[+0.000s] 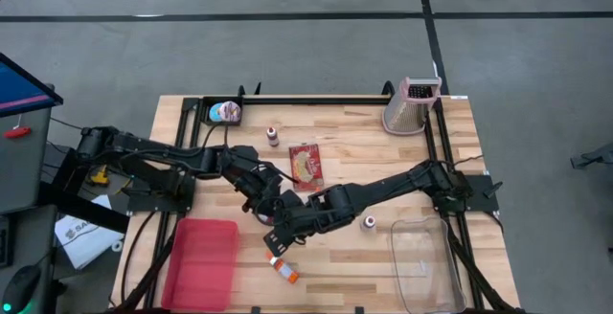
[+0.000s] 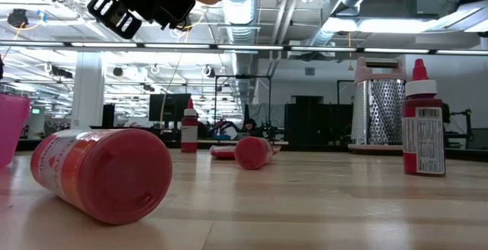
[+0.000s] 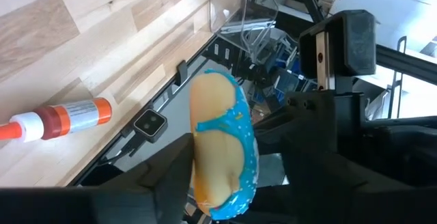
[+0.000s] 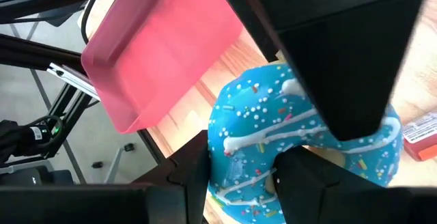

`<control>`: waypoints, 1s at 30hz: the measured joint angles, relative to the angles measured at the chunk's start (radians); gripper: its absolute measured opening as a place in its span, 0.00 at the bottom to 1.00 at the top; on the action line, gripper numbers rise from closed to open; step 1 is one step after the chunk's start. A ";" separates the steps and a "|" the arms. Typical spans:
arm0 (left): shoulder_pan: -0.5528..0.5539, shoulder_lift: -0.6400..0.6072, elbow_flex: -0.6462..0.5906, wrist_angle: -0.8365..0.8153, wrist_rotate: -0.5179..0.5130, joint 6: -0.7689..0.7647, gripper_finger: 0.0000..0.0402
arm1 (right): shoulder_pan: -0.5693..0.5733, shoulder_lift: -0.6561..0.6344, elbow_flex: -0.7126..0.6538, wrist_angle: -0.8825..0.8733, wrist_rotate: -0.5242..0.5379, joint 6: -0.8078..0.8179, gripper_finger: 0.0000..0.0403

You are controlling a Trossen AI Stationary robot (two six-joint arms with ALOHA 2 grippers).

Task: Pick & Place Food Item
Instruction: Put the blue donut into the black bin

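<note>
Above the middle of the wooden worktop (image 1: 364, 151), near its front edge, both arms meet over a ring doughnut with blue icing and white sprinkles (image 4: 300, 149). Right claw (image 4: 239, 176) is clamped on the doughnut, one finger through the hole, one on the outer rim. Left claw (image 3: 225, 183) is in the same spot with its fingers (image 3: 164, 176) either side of the doughnut's pale underside; whether they press on it or stand just clear, I cannot tell. Doughnut hangs in the air, off the worktop.

Handling, judged: light, soft, easily dented; icing likely tacky and prone to smear. Best hold is across the ring wall, through the hole, with modest squeeze.

Shallow pink plastic tray (image 1: 201, 261) lies near, toward the left arm's side; clear plastic bin (image 1: 421, 257) on the other. Orange-and-white tube (image 1: 283, 271) lies on the worktop below the claws.
</note>
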State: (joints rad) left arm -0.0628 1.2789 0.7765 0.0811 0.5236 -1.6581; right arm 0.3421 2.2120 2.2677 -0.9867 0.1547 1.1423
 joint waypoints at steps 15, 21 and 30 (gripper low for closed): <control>-0.005 0.000 -0.001 0.001 -0.010 0.024 0.31 | -0.007 0.000 0.000 0.024 0.002 0.001 0.34; -0.005 -0.001 -0.001 0.003 -0.011 0.042 0.28 | -0.007 0.000 0.000 0.051 0.002 -0.017 0.34; 0.011 -0.001 -0.001 0.001 -0.024 0.059 0.27 | -0.002 0.000 0.000 0.074 0.004 -0.017 0.40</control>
State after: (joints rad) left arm -0.0513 1.2781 0.7757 0.0823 0.4998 -1.5991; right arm 0.3398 2.2120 2.2677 -0.9129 0.1583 1.1257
